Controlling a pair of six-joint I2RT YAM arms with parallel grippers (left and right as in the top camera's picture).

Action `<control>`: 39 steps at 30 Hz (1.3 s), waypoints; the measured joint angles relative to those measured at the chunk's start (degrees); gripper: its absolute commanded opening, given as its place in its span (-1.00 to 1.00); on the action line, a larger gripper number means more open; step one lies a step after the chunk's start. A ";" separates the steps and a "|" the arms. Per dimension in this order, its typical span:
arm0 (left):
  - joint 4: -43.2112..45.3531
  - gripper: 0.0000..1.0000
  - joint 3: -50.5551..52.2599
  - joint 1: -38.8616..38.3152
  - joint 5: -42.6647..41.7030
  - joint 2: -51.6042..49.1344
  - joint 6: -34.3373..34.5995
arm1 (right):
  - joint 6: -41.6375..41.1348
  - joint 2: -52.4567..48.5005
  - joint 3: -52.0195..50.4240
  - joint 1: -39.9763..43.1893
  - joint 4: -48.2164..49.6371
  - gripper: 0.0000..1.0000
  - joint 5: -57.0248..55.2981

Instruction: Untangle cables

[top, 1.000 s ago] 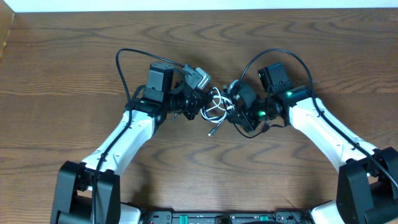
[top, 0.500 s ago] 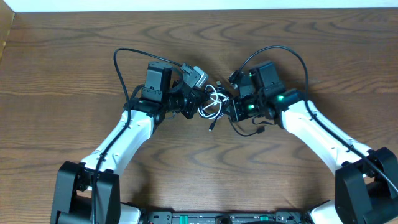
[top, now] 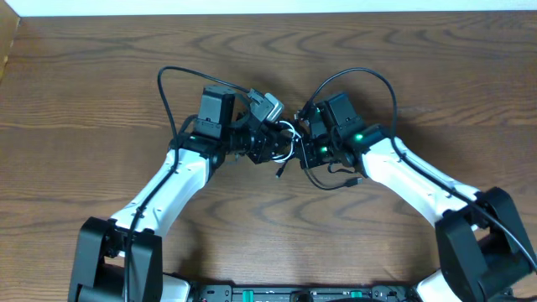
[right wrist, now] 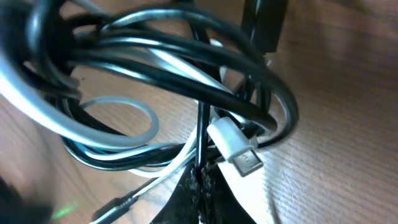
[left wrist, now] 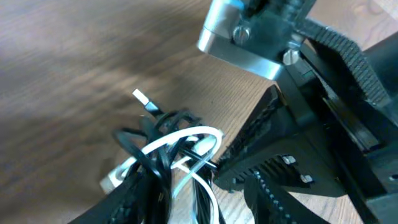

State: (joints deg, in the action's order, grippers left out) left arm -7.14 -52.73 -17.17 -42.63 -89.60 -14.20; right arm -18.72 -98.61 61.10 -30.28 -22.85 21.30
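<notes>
Tangled bundle of a thin black cord and a thin white cord held above the brown wood-grain table, between the two arms. Left gripper: jaws apart, bundle between them. Right gripper: jaws pinched tight together on the black cord.

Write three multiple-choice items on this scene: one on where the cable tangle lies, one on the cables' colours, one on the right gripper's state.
1. Where is the cable tangle?
A. at the table's left edge
B. between the two grippers
C. beside the arm bases

2. What colours are the cables?
A. black and white
B. red and blue
C. both grey

3. How is the right gripper?
A. wide open
B. out of view
C. shut

Key:
1 B: it sits between the left gripper and the right gripper.
2 A: a black cable and a white cable loop together.
3 C: its fingers meet, pinching the black cable.
</notes>
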 measured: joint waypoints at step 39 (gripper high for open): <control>12.59 -0.18 0.07 -5.05 17.64 -12.09 18.93 | 2.78 -3.39 0.07 10.71 3.19 -0.39 4.42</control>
State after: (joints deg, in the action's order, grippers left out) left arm 5.45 -52.66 -22.22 -24.99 -101.69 4.73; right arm -15.94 -102.00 61.17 -19.57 -19.66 25.71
